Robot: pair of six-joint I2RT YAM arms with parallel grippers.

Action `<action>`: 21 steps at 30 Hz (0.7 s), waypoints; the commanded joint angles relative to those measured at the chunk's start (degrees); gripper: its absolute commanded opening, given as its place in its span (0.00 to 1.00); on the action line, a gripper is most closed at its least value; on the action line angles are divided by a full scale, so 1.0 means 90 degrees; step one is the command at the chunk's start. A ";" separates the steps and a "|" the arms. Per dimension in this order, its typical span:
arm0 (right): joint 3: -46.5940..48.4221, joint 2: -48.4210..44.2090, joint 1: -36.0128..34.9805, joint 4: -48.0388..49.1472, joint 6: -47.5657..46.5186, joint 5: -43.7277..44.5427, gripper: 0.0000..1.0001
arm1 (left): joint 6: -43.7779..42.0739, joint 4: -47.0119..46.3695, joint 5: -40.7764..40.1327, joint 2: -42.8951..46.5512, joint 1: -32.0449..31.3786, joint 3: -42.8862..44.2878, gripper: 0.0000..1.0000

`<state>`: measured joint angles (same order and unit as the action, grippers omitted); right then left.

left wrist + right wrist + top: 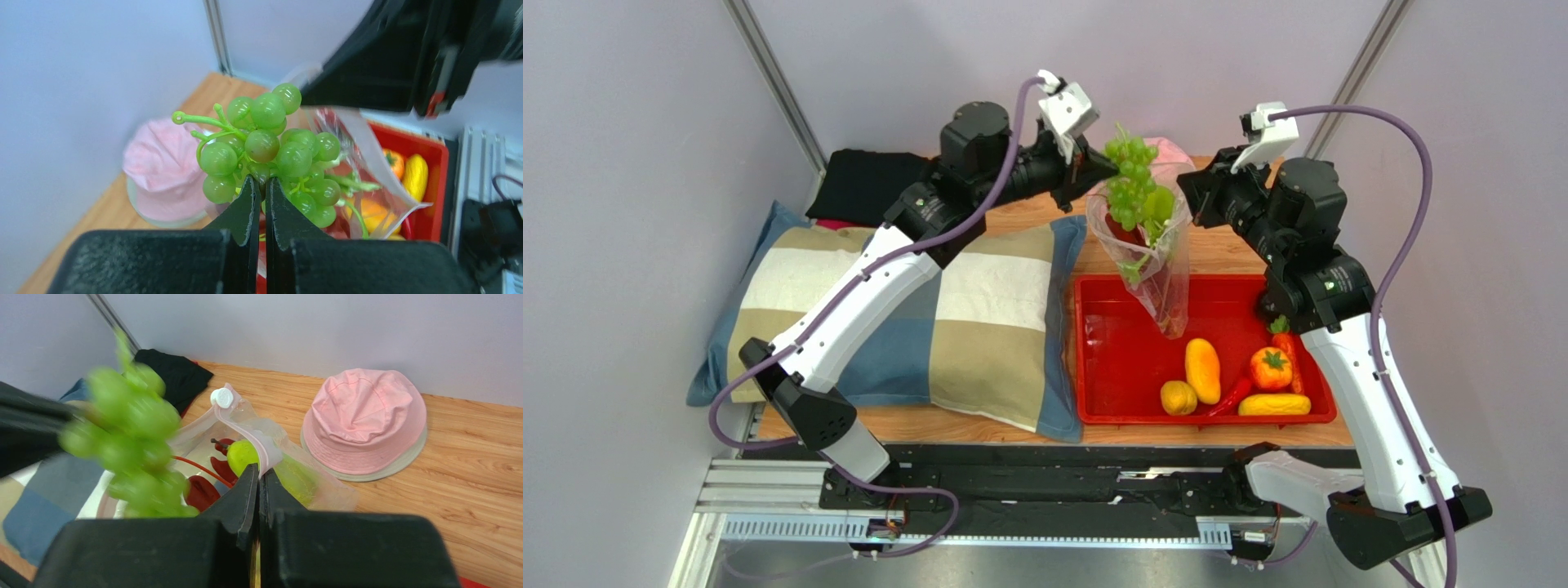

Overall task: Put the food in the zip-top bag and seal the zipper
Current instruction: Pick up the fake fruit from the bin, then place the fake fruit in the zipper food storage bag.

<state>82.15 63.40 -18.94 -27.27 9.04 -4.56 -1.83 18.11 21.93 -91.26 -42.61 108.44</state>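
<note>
- where's the grape bunch (276, 153)?
- pinched in the left gripper (258, 187), at the mouth of the zip-top bag (1163, 279).
- and the bag?
- right gripper (258, 474) clamped on its rim, hanging above the red tray (1124, 355)'s far left corner.

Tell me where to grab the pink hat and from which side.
Probably the crown, from straight above. The hat sits brim down on the table, so the brim lies flat on the wood with little edge to catch, while the soft domed crown stands up and can be pinched.
</note>
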 commanded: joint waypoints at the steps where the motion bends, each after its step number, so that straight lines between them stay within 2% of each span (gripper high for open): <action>1: 0.0413 -0.0062 0.0014 0.0578 0.0333 -0.0509 0.00 | -0.0363 0.0360 0.0336 0.0121 -0.0294 -0.0446 0.00; 6: 0.0345 -0.0081 0.0014 0.0686 0.0354 -0.0860 0.00 | -0.0782 0.1102 0.0648 0.0131 -0.0324 -0.0370 0.00; 7: 0.0345 -0.0071 0.0014 0.0705 0.0344 -0.0870 0.00 | -0.0948 0.1210 0.0775 0.0160 -0.0324 -0.0360 0.03; 10: 0.0374 -0.0042 0.0014 0.0705 0.0314 -0.0939 0.00 | -0.1321 0.1600 0.0981 0.0267 -0.0305 -0.0350 0.38; 11: 0.0394 -0.0052 0.0014 0.0705 0.0304 -0.0958 0.00 | -0.1282 0.1737 0.0846 0.0316 -0.0266 -0.0340 0.58; 13: 0.0404 -0.0062 0.0014 0.0725 0.0198 -0.1046 0.00 | -0.0844 0.1758 0.0834 0.0404 -0.0120 -0.0340 0.70; 16: 0.0404 -0.0100 0.0024 0.0715 0.0051 -0.1241 0.00 | 0.0093 0.1466 0.1078 0.0832 0.0436 -0.0330 0.73; 21: 0.0374 -0.0091 0.0015 0.0744 -0.0018 -0.1866 0.00 | 0.0525 0.0918 0.0601 0.1419 0.0838 -0.0515 0.74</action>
<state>82.56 63.55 -18.94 -27.16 10.09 -15.86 -2.52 31.99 29.36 -86.00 -36.80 103.28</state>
